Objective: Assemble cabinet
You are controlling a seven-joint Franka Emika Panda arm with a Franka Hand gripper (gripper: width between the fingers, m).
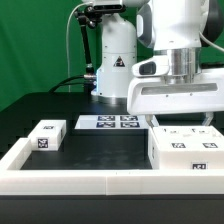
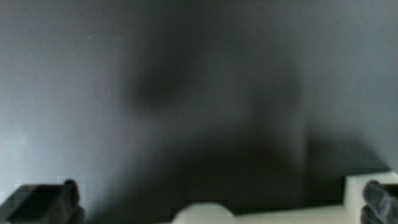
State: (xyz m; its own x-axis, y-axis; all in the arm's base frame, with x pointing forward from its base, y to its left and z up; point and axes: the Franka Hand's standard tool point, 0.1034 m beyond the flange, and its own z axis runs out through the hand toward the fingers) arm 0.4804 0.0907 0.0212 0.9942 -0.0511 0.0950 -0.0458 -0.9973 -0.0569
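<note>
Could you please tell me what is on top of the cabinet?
Nothing lies on the cabinet; its top shows only printed tags. The open gripper hangs behind its far edge, and whether the fingers touch that edge cannot be seen.

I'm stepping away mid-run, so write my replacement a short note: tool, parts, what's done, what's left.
The tool is open and empty, behind the cabinet.
The cabinet sits on the table at the exterior view's right, beside the border wall.
A small tagged block lies apart at the exterior view's left.
Done: no parts visibly joined.
Left: the whole assembly, starting with a grasp.
</note>
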